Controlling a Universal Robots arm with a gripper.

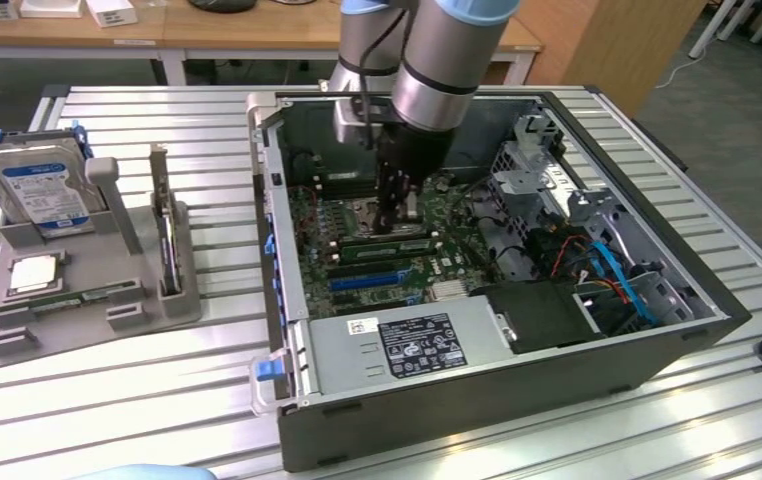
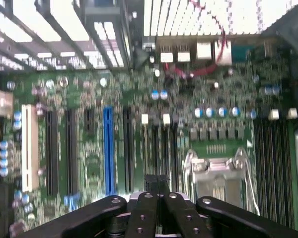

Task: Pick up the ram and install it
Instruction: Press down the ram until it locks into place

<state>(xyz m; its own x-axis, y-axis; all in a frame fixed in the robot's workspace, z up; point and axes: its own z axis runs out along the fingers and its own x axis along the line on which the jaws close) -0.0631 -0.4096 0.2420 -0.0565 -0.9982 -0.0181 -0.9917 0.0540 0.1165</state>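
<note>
My gripper (image 1: 392,222) reaches down into the open computer case (image 1: 515,385), over the green motherboard (image 1: 354,272). In the wrist view the two black fingers (image 2: 150,198) are pressed together with nothing between them, so the gripper (image 2: 157,179) is shut. Its tips are just above the dark memory slots (image 2: 159,148) beside the metal CPU socket (image 2: 218,171). In the exterior view a long narrow green stick, the ram (image 1: 405,244), sits along the slots right below the fingertips. I cannot tell whether the tips touch it.
A grey fixture (image 1: 154,310) on the slatted table at the exterior view's left holds a hard drive (image 1: 37,190), an upright card (image 1: 161,215), a square chip (image 1: 34,272) and a thin green strip (image 1: 81,296). The power supply (image 1: 408,345) and cables (image 1: 608,270) crowd the case.
</note>
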